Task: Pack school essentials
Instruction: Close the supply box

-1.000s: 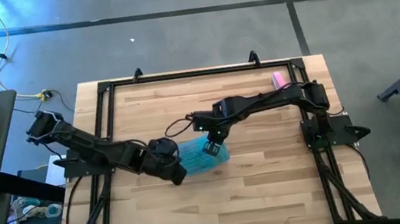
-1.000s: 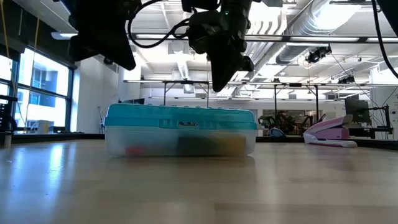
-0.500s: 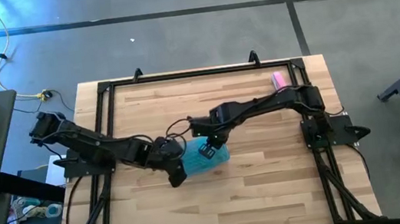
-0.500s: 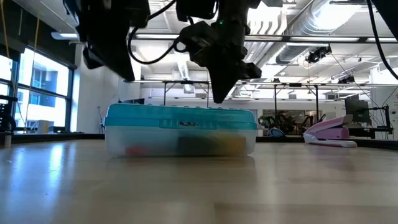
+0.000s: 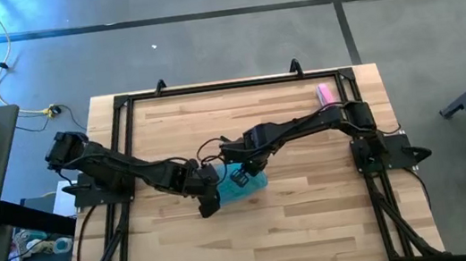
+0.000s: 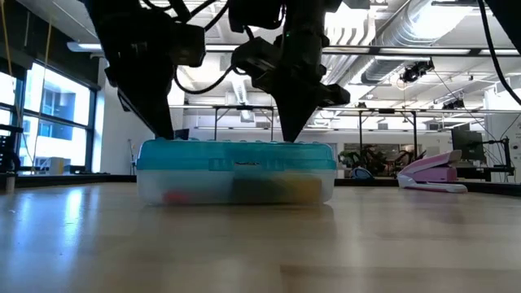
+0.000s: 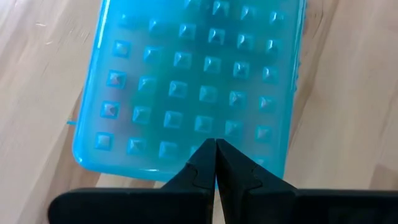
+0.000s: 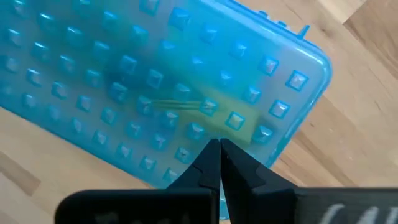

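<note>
High view straight down on whole table; low view level from table edge; both wrist views close above the teal-lidded box (image 5: 241,180).

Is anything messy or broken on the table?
Nothing stands out. The blue box sits flat with its lid on, things blurry inside. Both hands, left and right, are shut above the lid. A pink stapler lies apart.

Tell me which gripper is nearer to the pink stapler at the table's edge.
Right. The right gripper rests on the teal-lidded box, on the side toward the pink stapler; the left gripper presses the box's opposite end, farther away.
</note>
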`<state>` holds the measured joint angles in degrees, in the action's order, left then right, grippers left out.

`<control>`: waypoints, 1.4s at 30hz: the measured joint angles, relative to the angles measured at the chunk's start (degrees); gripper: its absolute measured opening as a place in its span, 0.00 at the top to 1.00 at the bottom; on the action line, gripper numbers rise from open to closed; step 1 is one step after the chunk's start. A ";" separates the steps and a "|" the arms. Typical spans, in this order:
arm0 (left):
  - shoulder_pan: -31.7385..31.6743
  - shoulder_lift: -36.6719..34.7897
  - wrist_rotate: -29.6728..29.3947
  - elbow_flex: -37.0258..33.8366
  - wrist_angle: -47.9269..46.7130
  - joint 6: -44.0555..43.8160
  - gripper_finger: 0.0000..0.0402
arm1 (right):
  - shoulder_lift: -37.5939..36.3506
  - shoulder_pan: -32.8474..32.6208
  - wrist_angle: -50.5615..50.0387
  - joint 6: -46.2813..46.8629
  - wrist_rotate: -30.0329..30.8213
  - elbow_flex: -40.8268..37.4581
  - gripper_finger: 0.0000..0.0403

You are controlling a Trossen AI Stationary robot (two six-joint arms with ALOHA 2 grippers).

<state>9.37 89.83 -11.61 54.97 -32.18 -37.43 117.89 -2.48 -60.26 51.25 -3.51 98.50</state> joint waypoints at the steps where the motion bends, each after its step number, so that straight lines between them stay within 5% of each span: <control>1: -0.02 0.47 -0.03 0.08 0.08 0.16 1.00 | 0.05 -0.12 0.08 0.42 0.02 0.00 1.00; 23: -3.94 0.84 -0.96 -1.08 -2.99 10.68 1.00 | 2.47 -3.45 3.09 10.17 -2.64 0.09 1.00; 42: -3.02 -3.99 2.56 -1.49 -3.97 10.38 1.00 | 1.63 -3.06 3.37 9.79 -1.13 -0.08 1.00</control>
<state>6.35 85.85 -9.06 53.47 -36.15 -27.06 119.51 -5.54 -56.89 61.04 -4.64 98.42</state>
